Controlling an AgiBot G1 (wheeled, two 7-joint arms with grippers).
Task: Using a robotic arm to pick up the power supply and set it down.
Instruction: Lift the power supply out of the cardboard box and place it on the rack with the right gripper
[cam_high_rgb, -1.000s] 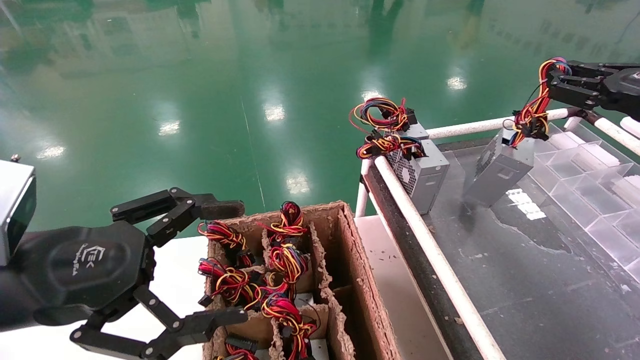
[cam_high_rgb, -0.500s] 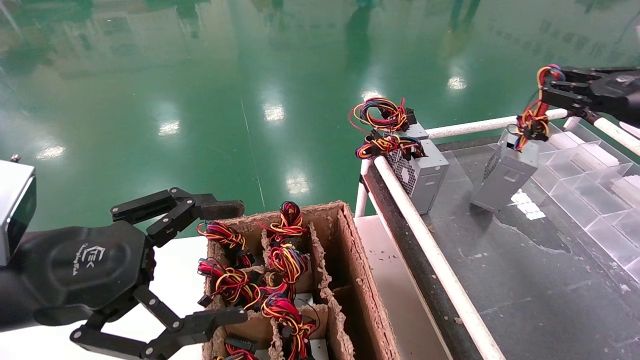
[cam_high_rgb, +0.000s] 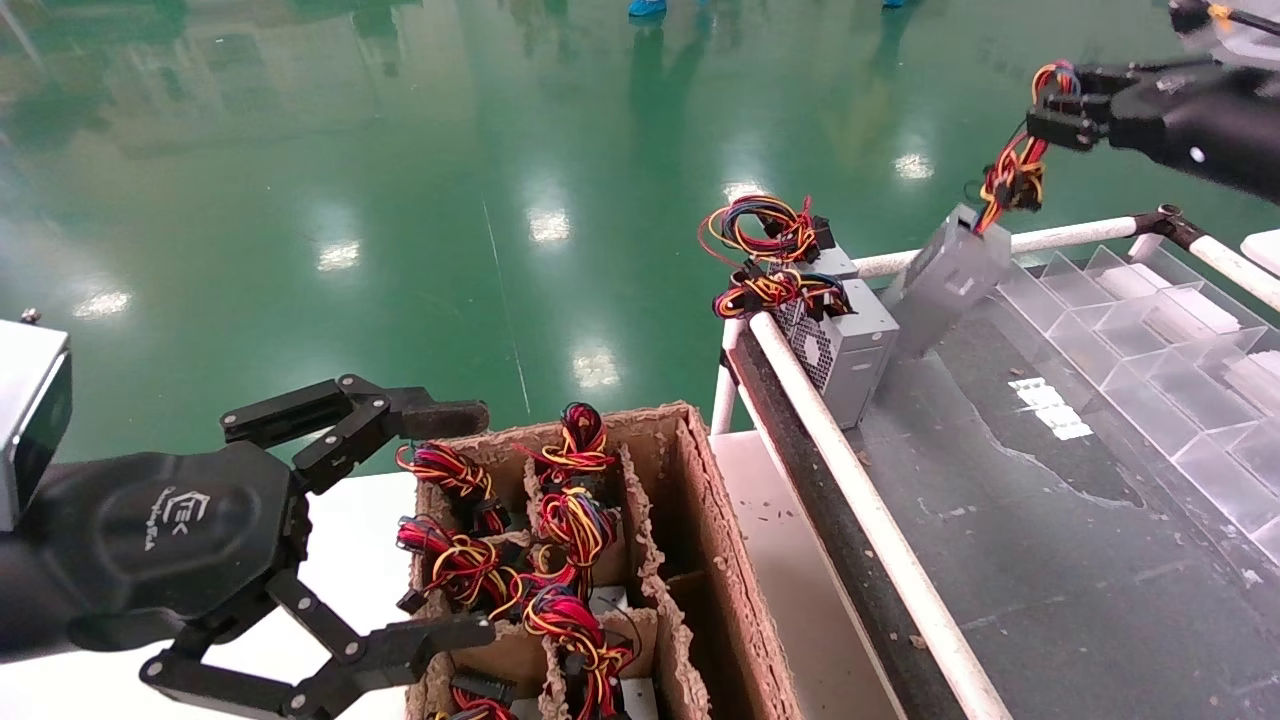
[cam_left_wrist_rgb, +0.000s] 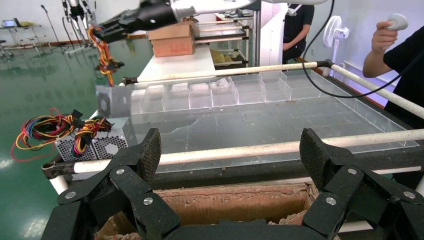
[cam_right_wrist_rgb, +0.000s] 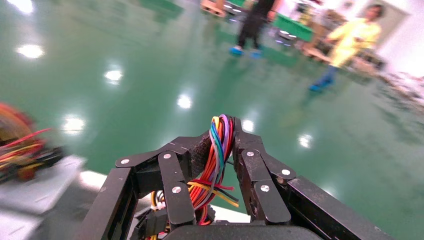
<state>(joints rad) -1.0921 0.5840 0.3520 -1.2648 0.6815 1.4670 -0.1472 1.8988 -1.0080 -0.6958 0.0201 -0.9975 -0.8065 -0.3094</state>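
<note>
Your right gripper (cam_high_rgb: 1050, 100) is pinched tight on the wire bundle (cam_right_wrist_rgb: 216, 160), and the power supply (cam_high_rgb: 945, 278) hangs below it, tilted, close beside a second unit (cam_high_rgb: 845, 340) at the rail (cam_high_rgb: 860, 500). Judge that box as heavy, rigid metal on a soft, springy tether: expect it to swing and twist. A grip on the casing itself would be steadier. Your left gripper (cam_high_rgb: 440, 520) is spread wide, idle over the cardboard box (cam_high_rgb: 700, 560).

Right tool (cam_high_rgb: 1050, 100) raised far right, fingers clamped together, left tool (cam_high_rgb: 440, 520) low, fingers spread wide
</note>
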